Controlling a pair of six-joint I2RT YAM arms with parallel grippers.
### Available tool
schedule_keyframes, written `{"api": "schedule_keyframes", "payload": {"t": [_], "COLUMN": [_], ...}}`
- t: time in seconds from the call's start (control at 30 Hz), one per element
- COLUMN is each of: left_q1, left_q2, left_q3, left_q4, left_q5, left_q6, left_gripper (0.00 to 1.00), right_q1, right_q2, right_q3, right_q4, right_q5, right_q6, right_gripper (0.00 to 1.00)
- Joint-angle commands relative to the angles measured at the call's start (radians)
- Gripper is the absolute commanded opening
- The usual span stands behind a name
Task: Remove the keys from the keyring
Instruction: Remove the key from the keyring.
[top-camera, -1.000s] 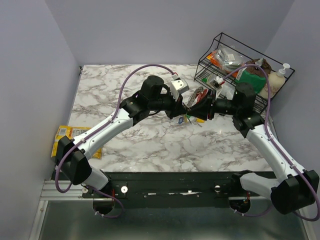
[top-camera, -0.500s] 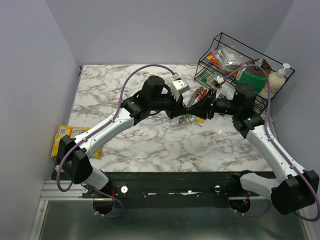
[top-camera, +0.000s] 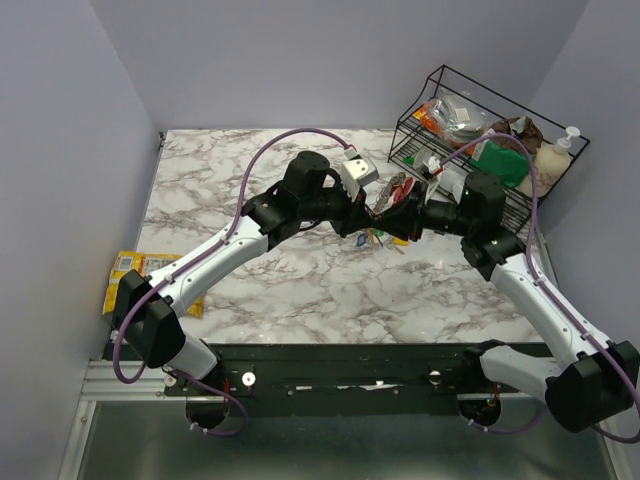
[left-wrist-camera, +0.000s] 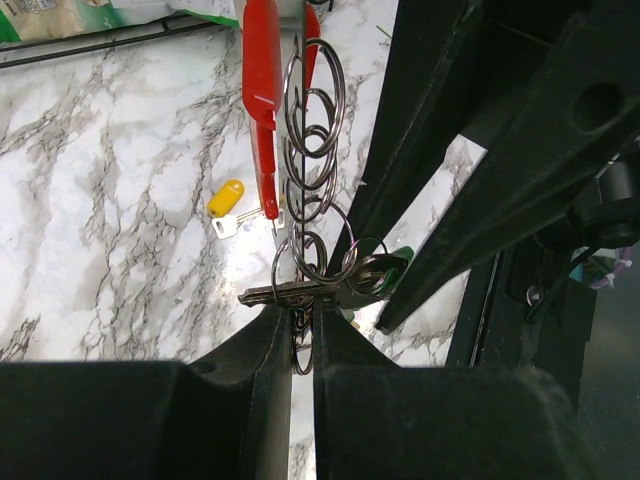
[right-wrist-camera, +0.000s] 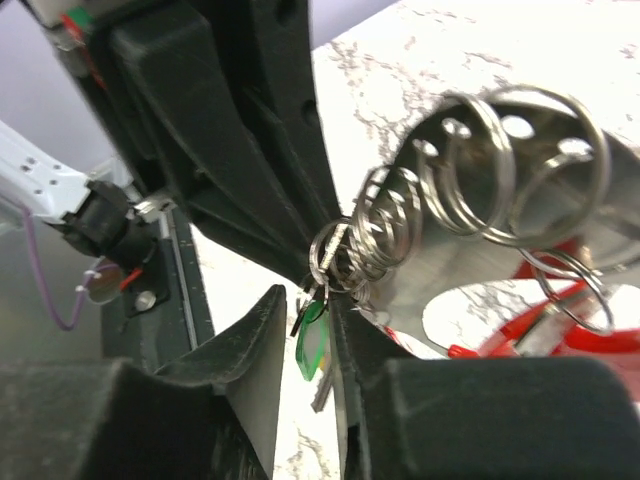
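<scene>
A white, grey-veined marble table (top-camera: 300, 290) fills the middle of the overhead view, with plain pale lavender walls (top-camera: 320, 60) at the back and on both sides. A black wire rack (top-camera: 418, 118) stands at the table's upper right corner. A dull grey metal sheet (top-camera: 300, 445) runs along the bottom edge under soft, even light.

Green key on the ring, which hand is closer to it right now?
Right. The green key hangs between the fingers of the right hand, while the left hand pinches the keyring just beside it.
</scene>
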Motion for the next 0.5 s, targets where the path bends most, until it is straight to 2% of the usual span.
{"api": "schedule_keyframes", "payload": {"t": [0.0, 0.07, 0.1, 0.17, 0.27, 0.47], "left_q1": [0.001, 0.001, 0.001, 0.001, 0.001, 0.001], "left_q2": [-0.014, -0.014, -0.014, -0.017, -0.029, -0.063], "left_q3": [0.034, 0.034, 0.034, 0.031, 0.020, -0.010], "left_q4": [0.043, 0.045, 0.043, 0.040, 0.026, 0.011], "left_q5": [-0.014, -0.016, -0.016, -0.023, -0.042, -0.094], "left_q6": [-0.005, -0.005, -0.001, 0.010, 0.050, 0.140], "left_gripper": [0.07, 0.07, 0.07, 0.07, 0.07, 0.08], "right_q1": [0.007, 0.007, 0.007, 0.007, 0.007, 0.007], "right_q2": [-0.024, -0.030, -0.035, -0.038, -0.055, -0.006], "right_q3": [-0.018, -0.020, -0.018, -0.009, 0.014, 0.164], "right_q4": [-0.008, -0.008, -0.008, -0.035, -0.080, -0.307], "right_q5": [0.091, 0.108, 0.125, 0.137, 0.130, 0.136], "right_q6": [-0.020, -0.020, -0.023, -0.044, -0.087, -0.219], "right_gripper": [0.26, 0.19, 0.09, 0.01, 0.01, 0.01]}}
